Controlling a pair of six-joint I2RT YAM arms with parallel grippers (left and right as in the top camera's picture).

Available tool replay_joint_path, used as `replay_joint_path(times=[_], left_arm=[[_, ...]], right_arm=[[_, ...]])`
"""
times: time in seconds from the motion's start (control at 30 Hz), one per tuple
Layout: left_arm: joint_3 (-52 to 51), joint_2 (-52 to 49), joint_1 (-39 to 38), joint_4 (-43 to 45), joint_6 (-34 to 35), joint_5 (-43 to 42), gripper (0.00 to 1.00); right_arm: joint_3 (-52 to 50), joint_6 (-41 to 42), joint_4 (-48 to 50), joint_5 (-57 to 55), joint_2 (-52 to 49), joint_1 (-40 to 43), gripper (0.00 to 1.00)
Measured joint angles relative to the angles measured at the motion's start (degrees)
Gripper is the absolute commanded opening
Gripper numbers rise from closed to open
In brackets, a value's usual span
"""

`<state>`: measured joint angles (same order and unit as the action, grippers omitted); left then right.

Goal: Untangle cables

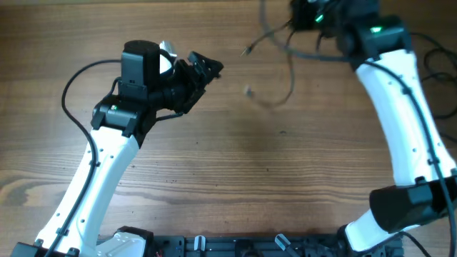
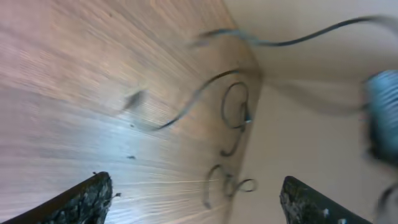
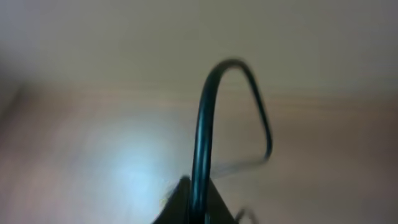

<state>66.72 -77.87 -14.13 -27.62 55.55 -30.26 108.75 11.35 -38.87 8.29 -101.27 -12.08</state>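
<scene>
left tool (image 2: 196,198) spread wide, right tool (image 3: 189,202) clamped

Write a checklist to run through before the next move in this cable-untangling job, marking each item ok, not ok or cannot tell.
1. Grip: right pincer shut on one of the cables: ok.
2. Free hand: left pincer open, nothing between its fingers: ok.
3. Clearance: left pincer apart from the cables, bare table between them: ok.
4. Separation: cables free of one another: cannot tell, they are blurred in every view.
5. Loose ends: plug tips lifted off the table: cannot tell.
</scene>
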Motion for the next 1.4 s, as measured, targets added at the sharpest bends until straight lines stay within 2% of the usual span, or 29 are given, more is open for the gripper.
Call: replay_joint_path(times=[0.2, 0.33, 0.4, 0.53, 0.57, 0.6, 0.63, 0.8, 0.97, 1.13, 1.23, 1.3, 1.4], left_arm=[[0.00, 0.07, 0.00, -2.27, -6.25, 0.22, 0.85], [0.00, 0.09, 0.00, -2.34, -7.15, 0.39, 0.85], [0.00, 0.09, 0.00, -2.40, -7.30, 0.39, 0.84], [0.00, 0.09, 0.00, -2.40, -7.32, 0.42, 0.84], [0.00, 0.09, 0.00, -2.38, -7.34, 0.39, 0.84], [0.00, 0.09, 0.00, -2.38, -7.34, 0.39, 0.85], [0.00, 0.09, 0.00, -2.38, -7.34, 0.42, 0.86], [0.00, 0.09, -1.81, -2.36, -7.52, 1.66, 0.89], [0.00, 0.09, -4.42, -2.38, -7.63, 6.43, 0.97], [0.00, 0.09, -4.57, -2.86, -7.93, 10.16, 1.00], [0.00, 0.09, -4.59, -4.98, -7.93, 12.61, 1.00], [0.04, 0.09, -4.63, -8.13, -7.98, 16.02, 1.00], [0.15, 0.09, -4.63, -13.84, -7.98, 20.98, 1.00]], right_arm=[[2.36, 2.40, 22.47, -13.44, -0.83, 10.97, 0.04], [3.15, 2.97, 33.53, -22.23, -9.05, 16.52, 0.04], [3.26, 2.99, 36.11, -23.61, -14.67, 18.32, 0.06], [3.15, 3.32, 34.99, -24.87, -28.33, 20.72, 0.14], [3.08, 3.37, 34.03, -24.92, -30.67, 20.79, 0.20], [3.02, 3.72, 32.44, -24.87, -33.22, 20.74, 0.68], [2.75, 4.07, 31.04, -24.81, -34.88, 20.74, 1.00], [2.73, 8.00, 27.80, -20.26, -35.26, 21.44, 1.00], [2.71, 10.14, 22.62, -5.86, -32.85, 25.00, 0.99], [2.80, 10.19, 11.17, -0.13, -17.66, 25.97, 1.00], [2.97, 6.45, -0.70, 8.76, -6.58, 24.79, 1.00], [3.26, 2.64, -8.20, 12.31, -1.38, 22.03, 1.00], [3.15, -1.53, -15.39, 9.92, 5.07, 13.14, 1.00]])
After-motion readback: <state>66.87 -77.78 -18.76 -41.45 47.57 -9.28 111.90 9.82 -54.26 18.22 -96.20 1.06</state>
